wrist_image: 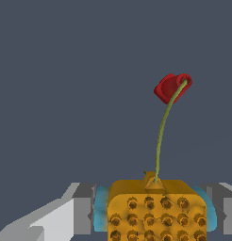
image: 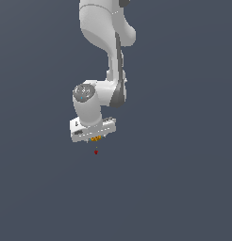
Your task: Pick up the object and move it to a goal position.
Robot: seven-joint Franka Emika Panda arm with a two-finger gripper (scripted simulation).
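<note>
The object [image: 95, 138] is a tiny orange-yellow knobbly lump with teal flecks, tucked under my gripper [image: 94, 138] in the exterior view. A thin line runs down from it to a red dot [image: 95, 152]. In the wrist view the object [wrist_image: 155, 209] fills the space between my two grey fingers [wrist_image: 82, 207], which press on its teal sides. A thin green stalk rises from it to a red tip [wrist_image: 172, 87]. My gripper [wrist_image: 155, 212] is shut on the object.
The white arm [image: 106, 56] hangs from the top of the exterior view over a plain dark grey-blue background. No other objects show.
</note>
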